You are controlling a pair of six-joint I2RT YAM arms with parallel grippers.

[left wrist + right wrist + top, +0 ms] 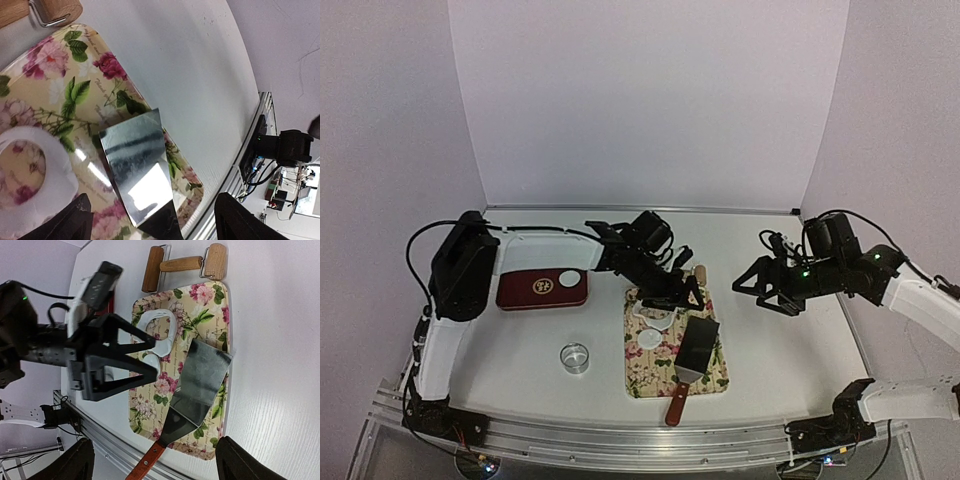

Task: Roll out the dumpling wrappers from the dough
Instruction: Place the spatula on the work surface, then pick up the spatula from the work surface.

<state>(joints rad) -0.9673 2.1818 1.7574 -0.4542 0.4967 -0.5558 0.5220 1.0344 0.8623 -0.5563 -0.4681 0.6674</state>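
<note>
Top, left pincer (pixel 680 295): we see it over the far half of the floral board (pixel 712 382), jaws wide apart, nothing in them.
Top, dough (pixel 658 318): holed sheet just below it, twd the arm bases.
Top, board wrapper (pixel 650 340): neat disc just past the dough, further twd the bases.
Top, tray wrapper (pixel 568 279): on the red tray (pixel 520 298), well to the pincer's left.
Top, ring cutter (pixel 575 357): well apart, left & nearer the bases.
Top, right pincer (pixel 760 285): off the board's right side, above the table, spread wide, empty.
L wrist, fingers (pixel 75 222): both at the frame's bottom, far apart. Only the spatula (pixel 135 165) shows betw. them, lying on the board below, not gripped.
L wrist, dough: just outside the finger on the view's left.
L wrist, rolling pin (pixel 55 9): ahead of the pincer, beyond the board's edge.
R wrist, own fingers (pixel 80 460): wide, nothing betw. them.
R wrist, left pincer: open over dough & board wrapper. Touching or not, we can't tell.
Step (our guess): clear the board wrapper, then re-roll the scrap.
Doing it well: we'd shift away from the spatula blade, come down straight, nip the rim lightly so the disc keeps its shape, & keep the jaws off the holed sheet.
</note>
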